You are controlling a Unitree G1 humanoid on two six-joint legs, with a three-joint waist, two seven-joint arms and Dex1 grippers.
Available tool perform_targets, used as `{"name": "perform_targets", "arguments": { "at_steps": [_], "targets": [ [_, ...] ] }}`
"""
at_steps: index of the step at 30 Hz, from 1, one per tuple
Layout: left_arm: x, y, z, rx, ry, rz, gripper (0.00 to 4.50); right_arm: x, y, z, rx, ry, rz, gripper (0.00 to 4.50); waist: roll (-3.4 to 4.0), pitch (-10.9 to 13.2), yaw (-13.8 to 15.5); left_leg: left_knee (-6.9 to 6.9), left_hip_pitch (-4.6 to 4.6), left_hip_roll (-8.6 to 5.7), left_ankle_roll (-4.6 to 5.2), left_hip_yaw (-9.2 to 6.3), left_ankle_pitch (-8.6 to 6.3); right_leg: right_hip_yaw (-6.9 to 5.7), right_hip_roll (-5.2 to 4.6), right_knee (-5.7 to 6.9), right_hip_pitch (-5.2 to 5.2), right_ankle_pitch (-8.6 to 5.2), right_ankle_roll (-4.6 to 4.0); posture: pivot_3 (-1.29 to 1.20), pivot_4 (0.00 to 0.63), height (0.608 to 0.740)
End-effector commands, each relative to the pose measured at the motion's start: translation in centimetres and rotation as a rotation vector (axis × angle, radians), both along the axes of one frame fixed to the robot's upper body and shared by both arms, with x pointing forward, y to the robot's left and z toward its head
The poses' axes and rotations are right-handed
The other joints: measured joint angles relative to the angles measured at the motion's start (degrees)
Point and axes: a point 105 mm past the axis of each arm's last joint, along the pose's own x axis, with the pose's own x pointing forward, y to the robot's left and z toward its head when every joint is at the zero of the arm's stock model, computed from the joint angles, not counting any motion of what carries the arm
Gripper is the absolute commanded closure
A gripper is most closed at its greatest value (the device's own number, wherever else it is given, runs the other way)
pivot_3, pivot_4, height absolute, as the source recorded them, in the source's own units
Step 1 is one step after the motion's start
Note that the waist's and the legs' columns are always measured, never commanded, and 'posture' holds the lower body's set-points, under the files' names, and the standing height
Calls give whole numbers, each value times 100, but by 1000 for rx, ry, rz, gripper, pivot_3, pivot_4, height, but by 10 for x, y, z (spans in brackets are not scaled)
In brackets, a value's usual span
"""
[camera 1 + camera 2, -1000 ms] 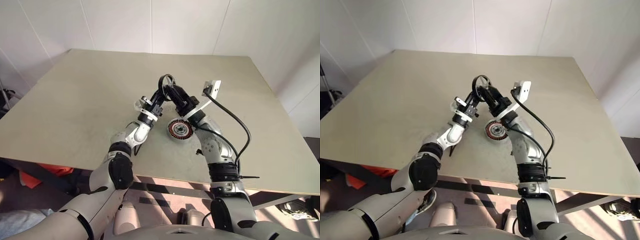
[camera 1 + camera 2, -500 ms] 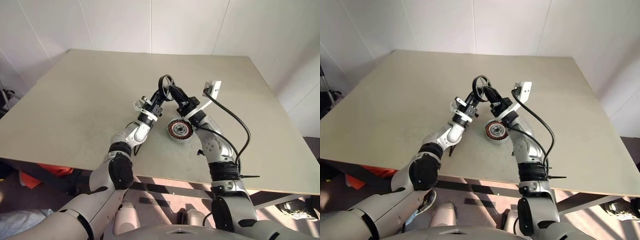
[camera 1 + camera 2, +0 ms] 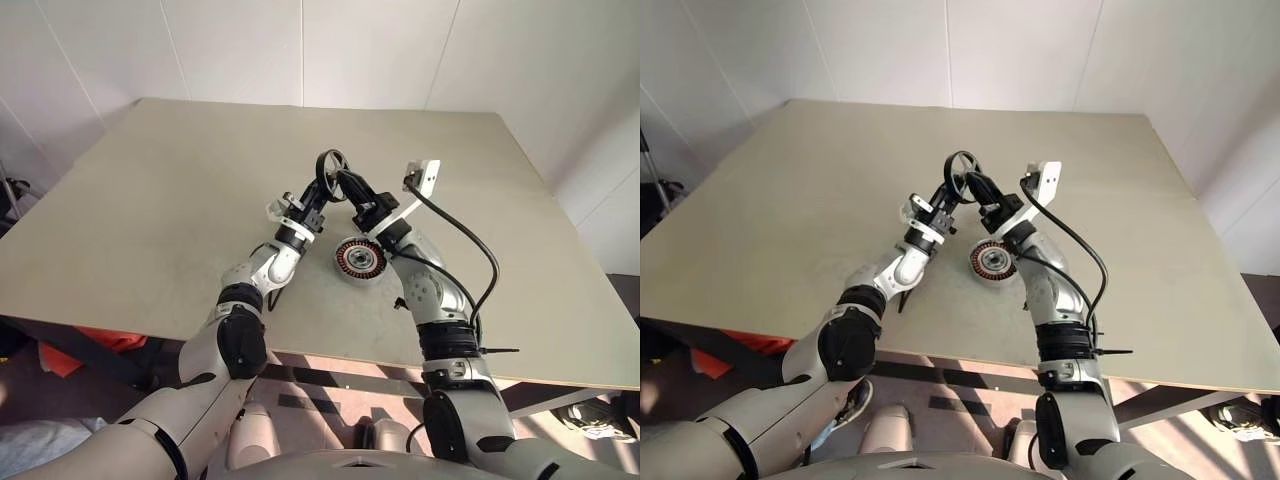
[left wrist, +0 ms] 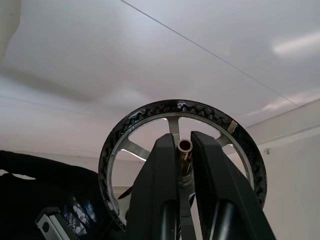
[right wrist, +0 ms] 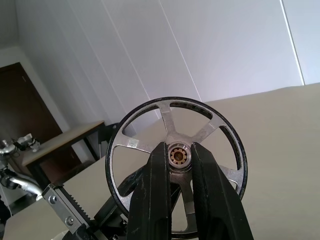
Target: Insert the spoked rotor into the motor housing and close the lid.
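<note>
The spoked rotor [image 3: 333, 164], black-rimmed with silver spokes, is held upright in the air above the middle of the table. My left gripper [image 4: 184, 148] is shut on its centre shaft from one side. From the other side my right gripper [image 5: 177, 153] is shut on the hub of the rotor [image 5: 176, 160]. Both grippers meet at the hub. The motor housing [image 3: 359, 259] lies on the table below my right wrist, its copper windings facing up. The lid is out of view.
The beige table [image 3: 170, 190] spreads wide to the left, right and far side of the arms. A black cable [image 3: 478, 250] loops off my right wrist toward the table's right side. The near table edge runs just behind both elbows.
My right gripper's fingers have closed onto the rotor's hub. The left gripper and the rotor have stayed in place.
</note>
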Motion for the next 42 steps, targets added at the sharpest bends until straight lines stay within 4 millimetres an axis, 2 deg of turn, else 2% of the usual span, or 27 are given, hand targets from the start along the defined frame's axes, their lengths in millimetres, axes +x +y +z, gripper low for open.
{"name": "perform_targets", "arguments": {
  "at_steps": [1, 11, 13, 16, 19, 26, 34, 38, 42],
  "targets": [
    [-7, -28, 13, 3, -46, -76, 4391, 5, -2, 18, -3, -51, -19, 4246, 0, 0, 0, 0, 0, 0, 0, 0, 0, 0, 0, 0, 0, 0, 0, 0, 0, 740],
    [3, -27, 9, 154, -98, 61, 4391, 5, -4, 16, -9, -50, -24, 4246, 0, 0, 1, 0, 0, 0, 0, 0, 0, 0, 0, 0, 1, 0, 0, 0, 0, 740],
    [2, -29, 8, 185, -118, 70, 3643, 5, -4, 16, -10, -48, -26, 4246, 0, 0, 0, 0, -1, 0, 0, 0, 0, 0, 0, 0, 1, 0, 0, 0, 0, 740],
    [1, -32, 6, 195, -107, 53, 2795, 5, -4, 15, -11, -47, -26, 4246, 0, 0, 0, 1, 0, 0, 0, 0, 0, 0, 0, 1, 1, 0, 0, 0, 0, 740],
    [1, -29, 9, 120, -82, 32, 1795, 5, -4, 15, -11, -46, -27, 4246, 0, 0, -1, 3, 0, 0, 0, 0, 0, 0, 0, 3, 1, 0, 0, 0, 0, 740],
    [-1, -28, 3, 153, -84, 28, 1795, 8, -11, 19, -27, -58, -53, 4246, 0, 0, 1, 7, 0, 0, 0, 0, 0, 1, 0, 6, 1, 0, 0, 0, 0, 740],
    [0, -14, -9, 211, -78, 53, 1795, 12, -40, 40, -83, -103, -115, 4246, 0, 0, 3, 9, 1, 0, 0, 0, 0, 2, -1, 7, 2, 0, 0, 0, 0, 740],
    [-2, -10, -16, 298, -100, 51, 1795, 6, -49, 38, -211, -94, -95, 4246, -1, 0, 10, 9, 0, -2, 0, 0, 0, 2, -1, 6, 2, 0, 0, 0, 0, 740],
    [-5, 3, -29, 506, -181, 70, 1795, -11, -51, 15, -458, -23, -7, 4246, -1, 0, 20, 8, 6, -2, 0, -1, 0, 1, -1, 4, 10, 1, 1, 0, 0, 740]
  ]
}}
